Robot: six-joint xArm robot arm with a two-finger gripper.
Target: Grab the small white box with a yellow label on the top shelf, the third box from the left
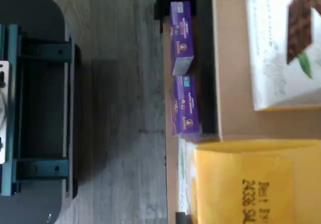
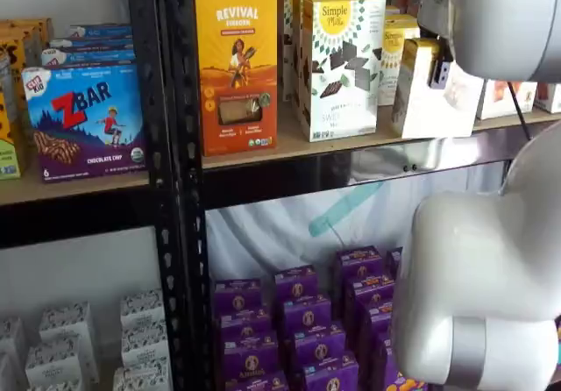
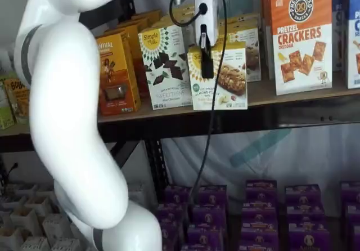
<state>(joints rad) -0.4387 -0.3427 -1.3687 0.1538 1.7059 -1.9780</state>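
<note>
Small white box (image 3: 220, 76): I am seeing it standing at the front edge of the top shelf (image 3: 292, 96), just right of the taller white box (image 3: 165, 66) with dark cookie pieces.
Gripper (image 3: 206, 53): I am reading it as pinching the small white box from above, one black finger lying down the front face; the other is hidden.
Grip risk: I am judging the hold shallow and high, so the box could be tilting or slipping as I lift.
Neighbour risk: the taller white box is sitting close, and the pretzel cracker box (image 3: 301, 37) stands well apart to the right; a sideways pull could be knocking the near one.
Rail risk: dragging low could be catching the shelf's black front rail (image 2: 351, 174).
Cable (image 3: 214, 121): it is hanging down in front of the shelf and could be snagging.
</note>
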